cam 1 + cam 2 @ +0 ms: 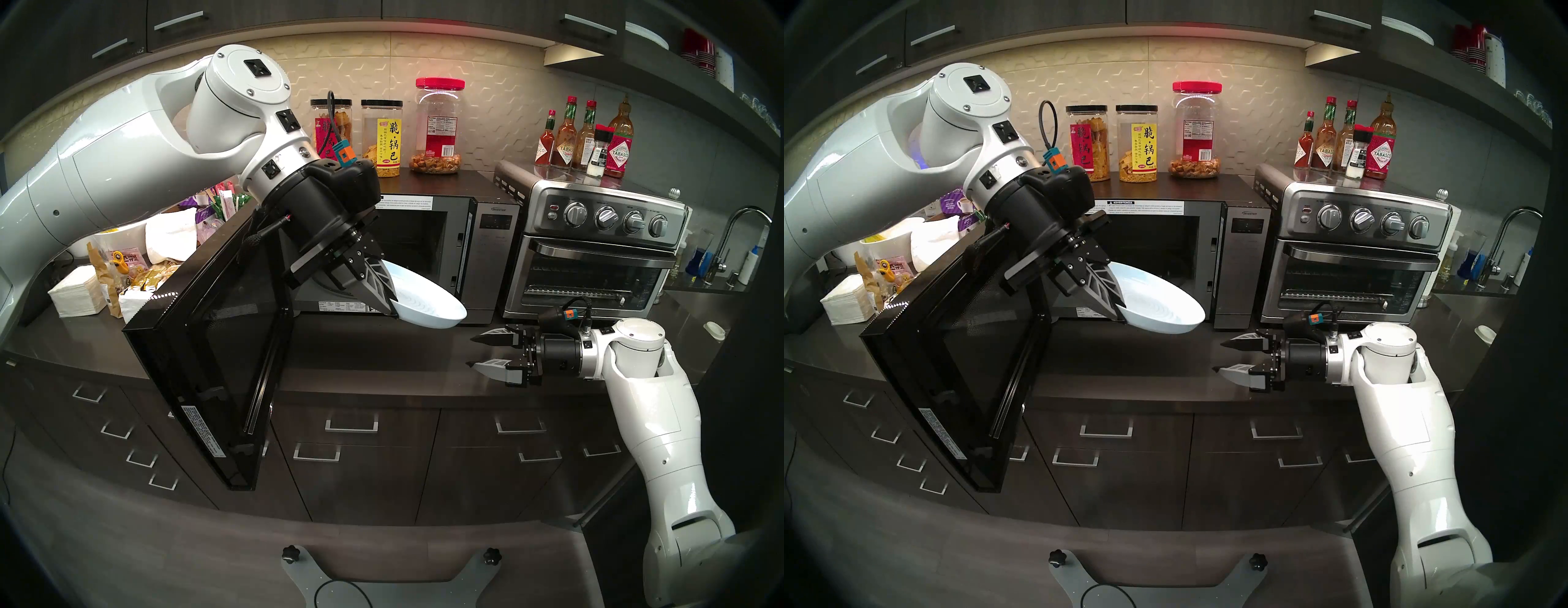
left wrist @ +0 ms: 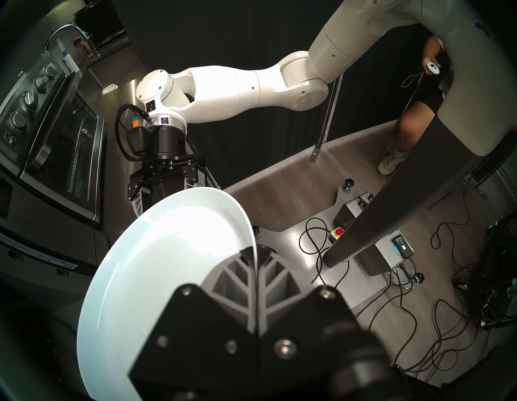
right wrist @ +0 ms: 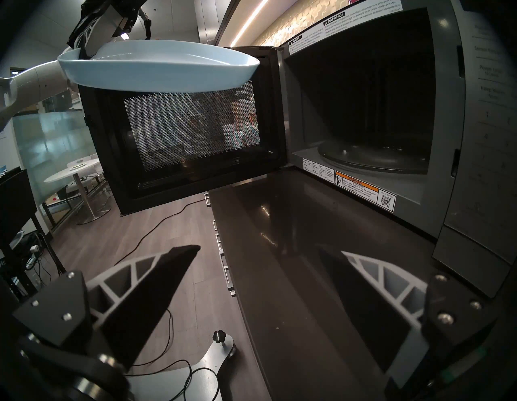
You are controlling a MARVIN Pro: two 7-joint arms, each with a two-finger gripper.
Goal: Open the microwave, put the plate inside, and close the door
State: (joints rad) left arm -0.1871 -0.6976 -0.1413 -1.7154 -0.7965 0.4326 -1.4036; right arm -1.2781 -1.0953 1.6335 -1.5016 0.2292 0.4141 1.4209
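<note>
The left gripper (image 1: 392, 303) is clenched on the rim of the plate (image 1: 424, 303); its two jaws press the rim from both sides. The plate hangs tilted from these jaws, in the air in front of the microwave (image 1: 428, 237), and it is not inside. The door (image 1: 212, 352) stands wide open, on the far side of the left jaws from the right gripper (image 1: 477, 351). The right gripper's jaws are spread apart and hold nothing; the plate is above and beyond their tips, well apart.
</note>
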